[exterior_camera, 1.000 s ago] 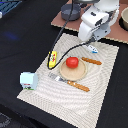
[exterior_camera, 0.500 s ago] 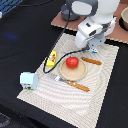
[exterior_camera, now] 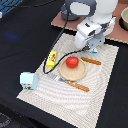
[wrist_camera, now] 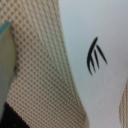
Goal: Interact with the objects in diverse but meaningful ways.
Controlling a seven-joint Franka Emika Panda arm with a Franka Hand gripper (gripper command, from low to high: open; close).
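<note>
Gripper (exterior_camera: 93, 48): low over the far edge of the mat, at the exterior view's upper right. Fingers hidden behind the white arm housing; whether they are apart or together cannot be told. A bit of blue shows just under the housing, too small to identify.

Wrist view: very close and blurred. A white surface (wrist_camera: 95, 60) with a small black claw-like mark (wrist_camera: 95, 55) fills most of it; beside it, woven mat texture (wrist_camera: 45, 85). What the white surface belongs to cannot be told. No readable writing.

Mat (exterior_camera: 50, 102): pale, woven, lying on a dark table (exterior_camera: 25, 40).

Plate (exterior_camera: 73, 74): tan, round, near the mat's centre.

Tomato (exterior_camera: 72, 61): red, resting on the plate's far part.

Packet (exterior_camera: 51, 59): yellow, rectangular, at the mat's edge on the exterior view's left, just beside the plate. Print on it illegible.

Carton (exterior_camera: 28, 81): pale blue with print, standing at the mat's near-left corner, well apart from the plate. Print too blurred to read.

Two wooden-handled utensils: one (exterior_camera: 91, 61) just beyond the plate on the exterior view's right, one (exterior_camera: 77, 86) along the plate's near side. Metal ends hard to make out.

Cable (exterior_camera: 57, 42): black, running from the arm down past the packet.

Brown board (exterior_camera: 117, 32): behind the arm, cut off at the picture's edge, bearing a grey pot (exterior_camera: 124, 19), itself partly cropped.
</note>
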